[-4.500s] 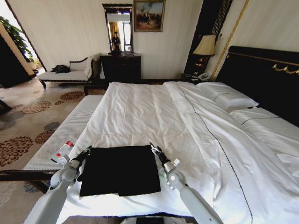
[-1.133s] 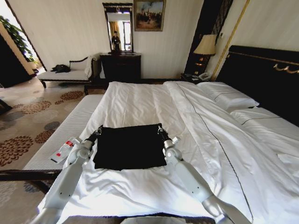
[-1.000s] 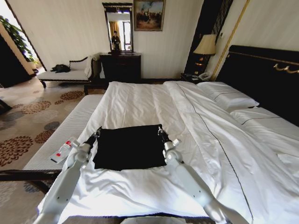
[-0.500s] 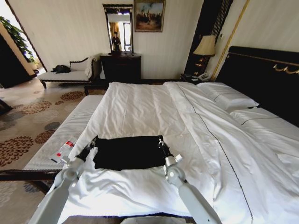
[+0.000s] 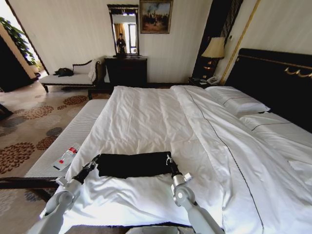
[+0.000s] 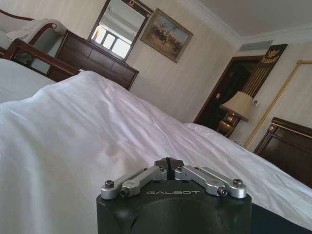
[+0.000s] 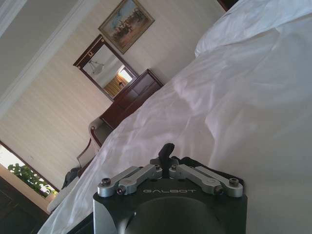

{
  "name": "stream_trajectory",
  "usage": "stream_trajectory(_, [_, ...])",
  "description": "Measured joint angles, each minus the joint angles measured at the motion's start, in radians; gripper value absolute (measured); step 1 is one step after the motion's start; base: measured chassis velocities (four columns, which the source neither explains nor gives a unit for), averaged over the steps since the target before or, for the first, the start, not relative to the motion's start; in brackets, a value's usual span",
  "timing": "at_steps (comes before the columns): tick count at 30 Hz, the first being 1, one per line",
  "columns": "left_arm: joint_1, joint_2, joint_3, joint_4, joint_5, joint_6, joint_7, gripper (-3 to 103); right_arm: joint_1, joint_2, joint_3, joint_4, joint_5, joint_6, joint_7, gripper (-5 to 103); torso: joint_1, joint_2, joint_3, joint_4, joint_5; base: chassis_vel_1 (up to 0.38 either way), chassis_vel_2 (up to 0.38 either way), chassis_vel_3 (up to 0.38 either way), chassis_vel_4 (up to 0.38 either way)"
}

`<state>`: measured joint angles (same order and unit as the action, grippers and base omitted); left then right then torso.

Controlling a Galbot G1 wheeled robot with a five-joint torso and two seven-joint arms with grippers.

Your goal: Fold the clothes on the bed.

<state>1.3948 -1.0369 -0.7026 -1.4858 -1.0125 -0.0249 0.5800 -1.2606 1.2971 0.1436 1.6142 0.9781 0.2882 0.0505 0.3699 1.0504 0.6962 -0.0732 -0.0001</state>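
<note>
The clothes, one black T-shirt (image 5: 134, 165), lie as a narrow folded band across the near part of the white bed (image 5: 161, 117). My left gripper (image 5: 95, 160) is at the band's left corner and my right gripper (image 5: 168, 158) at its right corner. Each is shut on the shirt's edge. In the left wrist view the left gripper (image 6: 167, 162) has its fingers pressed together low over the duvet. The right wrist view shows the right gripper (image 7: 168, 152) shut, with black cloth (image 7: 207, 166) bunched just behind its tips. No lettering is visible on the shirt.
A water bottle (image 5: 67, 157) lies on the ribbed bench (image 5: 63, 139) along the bed's left side. Pillows (image 5: 239, 103) and the dark headboard (image 5: 278, 80) are at the right. A dresser (image 5: 126, 70), chaise (image 5: 68, 78) and lamp (image 5: 213, 48) stand by the far wall.
Both grippers have drawn back toward me, carrying the shirt's far edge over the rest. The black patch has shrunk from a broad rectangle to a narrow band.
</note>
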Motion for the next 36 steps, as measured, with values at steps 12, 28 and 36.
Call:
stream_trajectory(12, [0.016, -0.022, -0.005, -0.042, 0.072, -0.066, 0.031, 18, -0.066, -0.005, -0.003, 0.077, -0.057, 0.013, 0.011, 19, 0.0, 0.0, 0.0, -0.0001, 0.0, 0.0, 0.0, 0.0, 0.0])
stream_trajectory(28, [-0.053, 0.086, -0.125, -0.32, 0.347, 0.067, -0.367, 78, 0.059, -0.126, 0.0, 0.315, -0.04, -0.206, 0.337, 84, 0.0, 0.0, 0.0, -0.0006, 0.0002, 0.0, 0.0, 0.0, 0.0])
stream_trajectory(36, [-0.024, 0.09, 0.036, -0.386, 0.522, 0.132, -0.49, 100, 0.124, -0.144, -0.087, 0.266, -0.033, -0.258, 0.358, 100, 0.0, 0.0, 0.0, 0.0001, -0.0001, 0.0, 0.0, 0.0, 0.0])
